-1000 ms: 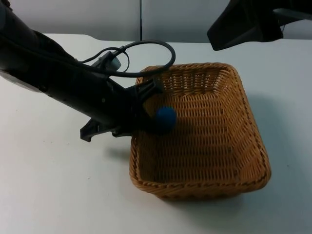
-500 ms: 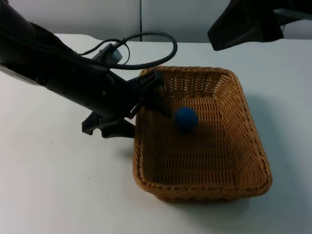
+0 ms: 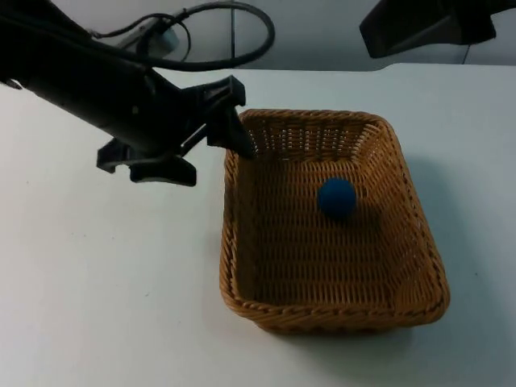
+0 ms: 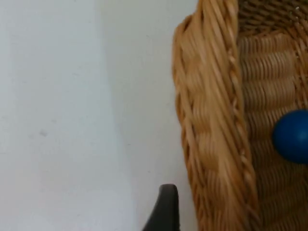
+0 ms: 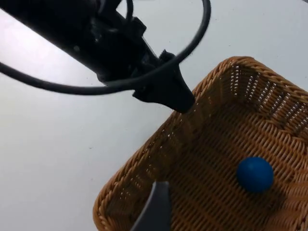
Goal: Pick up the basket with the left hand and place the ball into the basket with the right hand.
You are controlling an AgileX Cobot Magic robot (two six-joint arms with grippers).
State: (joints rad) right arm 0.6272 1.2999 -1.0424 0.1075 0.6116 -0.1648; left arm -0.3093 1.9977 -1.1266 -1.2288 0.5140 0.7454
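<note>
From the top: left end effector [image 3: 234, 141] at the far-left corner of the basket [image 3: 242, 242], fingertip over the rim, grip not discernible; basket flat on the table [image 3: 97, 282], blue ball [image 3: 336, 198] already inside, rolled rightward from half a second ago; left arm pulled up and back. Left wrist: rim beside the fingertip, ball on the weave. Right wrist: right end effector [image 5: 154, 211] waiting above the basket, state impossible to tell.

You'll find the round blue ball [image 3: 336, 197] inside the rectangular woven wicker basket [image 3: 242, 242], with the left gripper [image 3: 239, 143] at the basket's far-left corner rim.
</note>
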